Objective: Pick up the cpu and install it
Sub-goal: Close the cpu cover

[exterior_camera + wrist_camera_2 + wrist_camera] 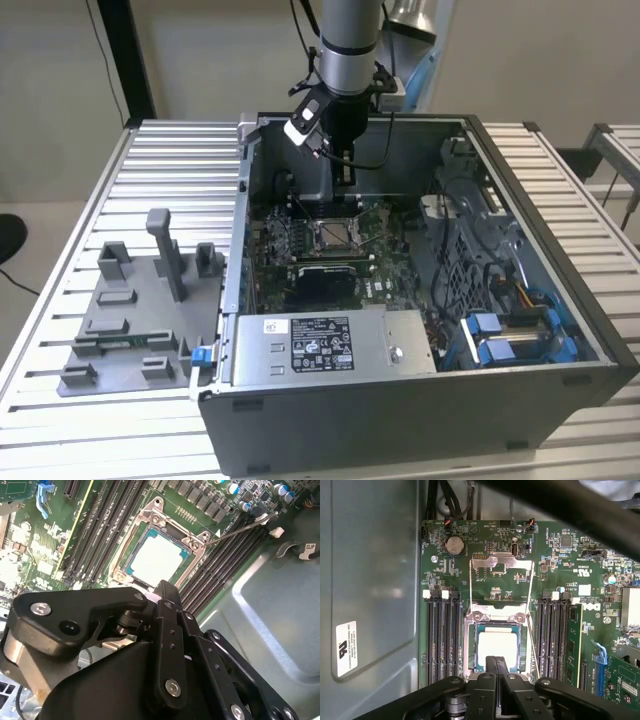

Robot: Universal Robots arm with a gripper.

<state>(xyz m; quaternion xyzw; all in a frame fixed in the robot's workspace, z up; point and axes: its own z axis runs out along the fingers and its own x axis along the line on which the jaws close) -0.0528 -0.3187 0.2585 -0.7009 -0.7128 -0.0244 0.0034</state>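
The cpu is a pale silver square lying flat inside the metal-framed socket on the green motherboard; it also shows in the second wrist view. The socket's load plate is flipped open beyond it. My black gripper hovers just above the cpu's near edge, fingers pressed together with nothing between them, as the second wrist view also shows. In the exterior view the gripper hangs inside the open computer case, above the socket.
Memory slots flank the socket on both sides. The case walls rise around the board, with a power supply in front and blue-clipped drive bays to the exterior view's right. A grey fixture tray lies outside on the slatted table.
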